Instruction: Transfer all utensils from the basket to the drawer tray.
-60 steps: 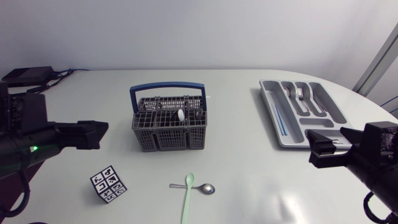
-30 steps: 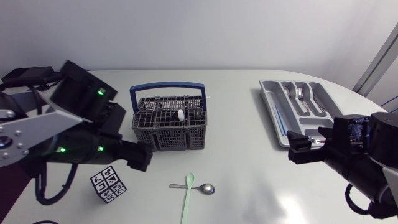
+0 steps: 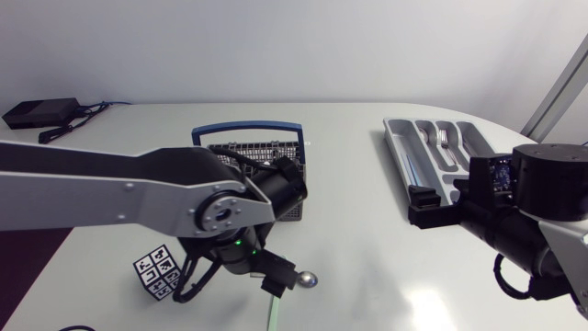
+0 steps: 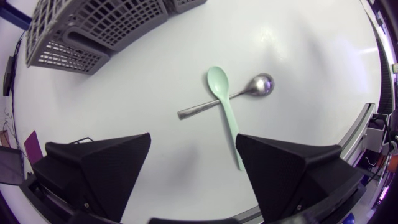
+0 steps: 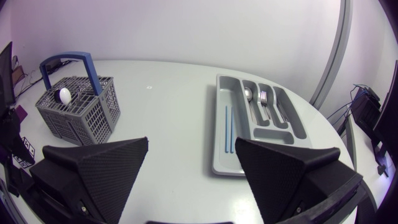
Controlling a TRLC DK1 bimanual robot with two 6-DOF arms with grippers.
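The grey wire basket (image 3: 276,147) with a blue handle is half hidden by my left arm; the right wrist view shows the basket (image 5: 78,106) holding a white-tipped utensil (image 5: 64,94). A green spoon (image 4: 224,106) lies crossed over a metal spoon (image 4: 261,84) on the table in front of the basket. My left gripper (image 4: 196,168) hangs open above them, its fingers either side of the green handle. The grey drawer tray (image 3: 404,175) at the right holds a fork (image 5: 264,99), a spoon (image 5: 249,93) and blue sticks (image 5: 229,127). My right gripper (image 3: 427,211) is open near the tray's front.
A cube with black-and-white markers (image 3: 158,271) sits on the table left of the spoons, beside my left arm. The table's rounded edge runs close behind and to the right of the tray.
My left arm has swung in from the left, across the basket front, to hover over the two spoons. My right arm has moved left toward the tray's front. Both grippers stay open.
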